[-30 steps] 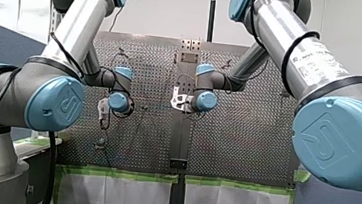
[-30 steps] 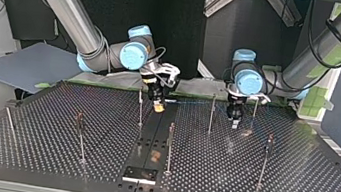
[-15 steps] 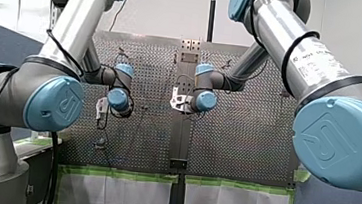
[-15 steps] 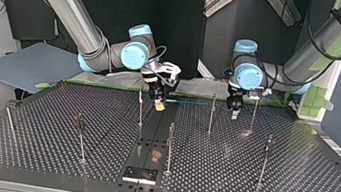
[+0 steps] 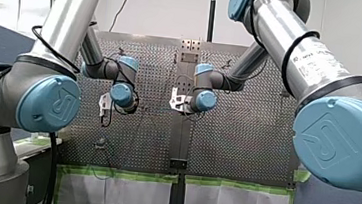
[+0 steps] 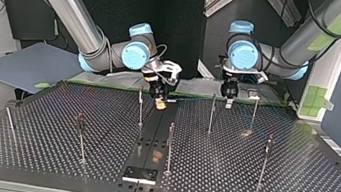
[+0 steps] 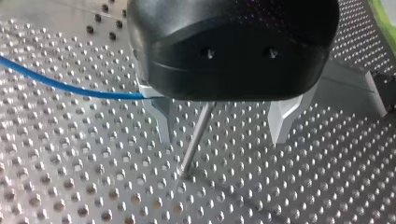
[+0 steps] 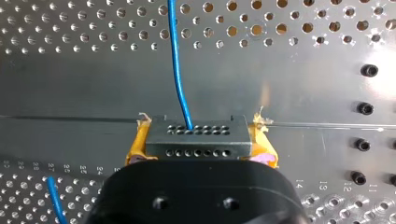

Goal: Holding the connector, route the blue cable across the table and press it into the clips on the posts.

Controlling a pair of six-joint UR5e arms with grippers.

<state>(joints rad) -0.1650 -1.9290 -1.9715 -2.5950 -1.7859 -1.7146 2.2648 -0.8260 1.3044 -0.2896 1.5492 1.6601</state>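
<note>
**Right wrist view.** Engraved numbers run along the counter [image 8: 70,70] beside the gripper. 14, 13, 12 and 11 are among those that can be read. The right gripper [image 8: 198,151] has its yellow-padded fingers [image 8: 136,148] clamped on the grey connector [image 8: 196,133]. From the connector the blue cable [image 8: 177,60] leads straight ahead over the counter's solid centre strip.

**Left wrist view.** The left gripper [image 7: 219,137] has its metal fingers [image 7: 282,116] spread well apart, gripping nothing. A thin post [image 7: 196,140] stands ahead between them. The cable reaches the outer side of one finger and passes out of sight there.

**Top view.** Compared with a second ago, the left gripper has risen and shifted toward the view's left. It now hangs just beside the far post [image 6: 211,113]. The right gripper and connector have not moved. The cable spans the gap between the two grippers. More posts stand across the counter, a grey board [image 6: 31,64] lies off its edge at the view's left, and green tape [image 6: 317,99] marks the panel at the right.
</note>
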